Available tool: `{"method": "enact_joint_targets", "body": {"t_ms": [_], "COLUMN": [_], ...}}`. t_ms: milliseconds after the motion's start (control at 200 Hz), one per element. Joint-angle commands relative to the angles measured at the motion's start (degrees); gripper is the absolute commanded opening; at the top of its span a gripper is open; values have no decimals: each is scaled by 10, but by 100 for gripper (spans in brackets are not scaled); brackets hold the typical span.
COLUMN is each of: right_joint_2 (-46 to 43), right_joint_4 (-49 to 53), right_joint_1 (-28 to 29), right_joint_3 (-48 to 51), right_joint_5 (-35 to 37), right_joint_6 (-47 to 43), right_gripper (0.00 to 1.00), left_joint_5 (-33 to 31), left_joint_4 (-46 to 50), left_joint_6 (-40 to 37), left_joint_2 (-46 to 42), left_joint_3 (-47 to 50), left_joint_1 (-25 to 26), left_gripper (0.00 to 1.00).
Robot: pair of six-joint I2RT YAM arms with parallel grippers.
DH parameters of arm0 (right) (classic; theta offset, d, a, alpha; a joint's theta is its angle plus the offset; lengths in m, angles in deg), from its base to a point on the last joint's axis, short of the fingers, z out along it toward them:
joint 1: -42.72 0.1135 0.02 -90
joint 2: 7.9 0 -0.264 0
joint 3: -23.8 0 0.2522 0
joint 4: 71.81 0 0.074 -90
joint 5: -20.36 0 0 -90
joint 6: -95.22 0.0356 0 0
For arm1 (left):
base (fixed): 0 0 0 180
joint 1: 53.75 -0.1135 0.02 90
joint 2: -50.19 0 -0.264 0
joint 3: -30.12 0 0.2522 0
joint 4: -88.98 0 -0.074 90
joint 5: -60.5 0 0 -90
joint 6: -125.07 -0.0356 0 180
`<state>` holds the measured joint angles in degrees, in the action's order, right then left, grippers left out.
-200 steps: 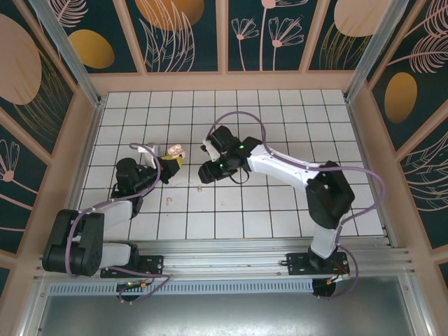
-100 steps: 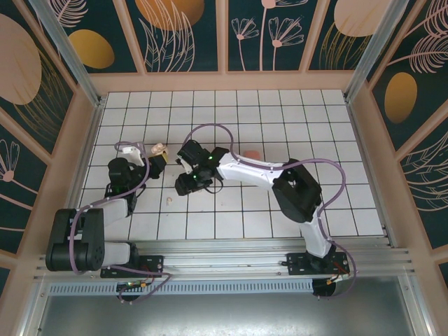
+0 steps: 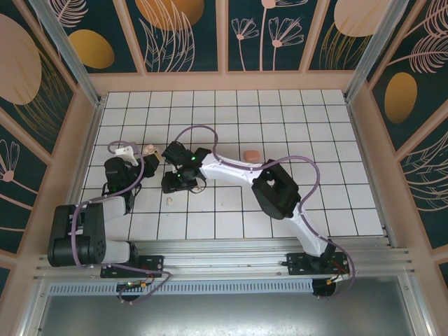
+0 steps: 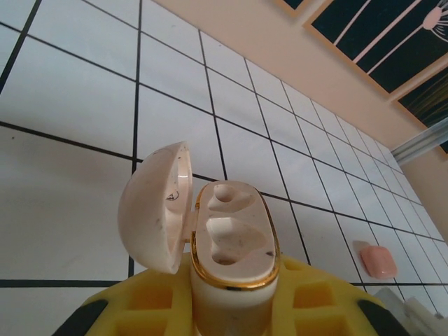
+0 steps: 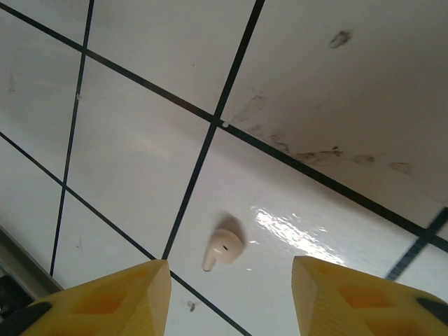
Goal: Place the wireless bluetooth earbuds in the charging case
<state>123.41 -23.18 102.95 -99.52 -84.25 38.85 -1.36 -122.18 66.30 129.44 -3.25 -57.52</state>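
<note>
The cream charging case point(image 4: 234, 234), gold-rimmed, stands upright in my left gripper point(image 4: 234, 308), which is shut on it. Its lid point(image 4: 155, 208) hangs open to the left, and both wells are empty. From above, the case point(image 3: 150, 149) sits at the left gripper point(image 3: 142, 158), left of centre. A cream earbud point(image 5: 222, 249) lies on a white tile, just ahead of my right gripper point(image 5: 227, 280) and between the lines of its open yellow fingers. From above, that earbud point(image 3: 169, 201) lies just in front of the right gripper point(image 3: 171, 187).
A closed coral-pink case point(image 3: 250, 154) lies on the tiles behind the right arm; the left wrist view has this pink case point(image 4: 378, 260) at lower right. The right arm reaches across the middle of the floor, close to the left gripper. Wooden walls point(image 3: 224, 82) ring the floor.
The right arm has swung left across the floor, ending over the cream earbud beside the left gripper. The left gripper with the case has shifted slightly left and back.
</note>
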Motion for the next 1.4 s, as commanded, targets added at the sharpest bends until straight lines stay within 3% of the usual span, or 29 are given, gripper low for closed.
{"method": "enact_joint_targets", "body": {"t_ms": [0, 490, 1016, 1396], "right_joint_2": [27, 105, 129, 121], "right_joint_4": [42, 124, 129, 135], "right_joint_1": [10, 20, 31, 36], "right_joint_3": [-41, -153, -158, -140], "right_joint_5": [3, 13, 12, 39], "right_joint_6": [27, 49, 51, 45], "right_gripper": [49, 45, 43, 29], "left_joint_5": [-8, 9, 8, 8], "left_joint_4": [-36, -86, -98, -77], "left_joint_6": [13, 31, 40, 32], "left_joint_2": [15, 58, 44, 26], "left_joint_3": [-12, -19, -16, -17], "left_joint_1": [-4, -15, -17, -17], "left_gripper": [14, 14, 13, 13]}}
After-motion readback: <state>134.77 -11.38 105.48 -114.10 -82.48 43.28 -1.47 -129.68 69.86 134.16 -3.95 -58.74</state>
